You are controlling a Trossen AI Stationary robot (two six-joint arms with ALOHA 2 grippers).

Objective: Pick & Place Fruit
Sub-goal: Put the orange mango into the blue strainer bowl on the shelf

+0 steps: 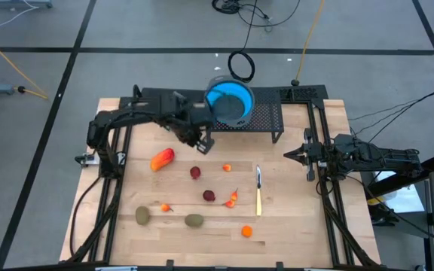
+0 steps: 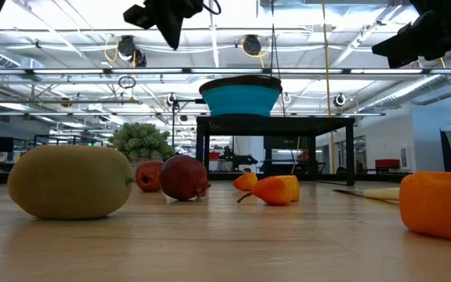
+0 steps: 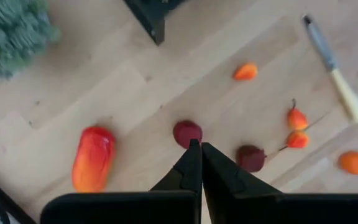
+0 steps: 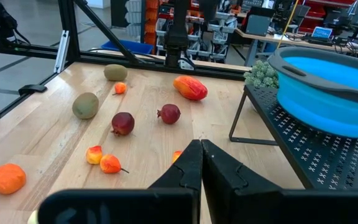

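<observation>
Table: wooden top, fruit loose across the middle and front
Rack: black mesh stand at the back edge
Bowl: blue, on the rack; probable drop spot
Left gripper: raised near the rack, fingers pressed together, holding nothing
Right gripper: parked at the right edge, closed, empty
Mango: orange-red, just beside the left gripper
Pomegranate: dark red, nearest below it
Advice: spread fingers first, centre over one fruit, descend straight, close gently
</observation>
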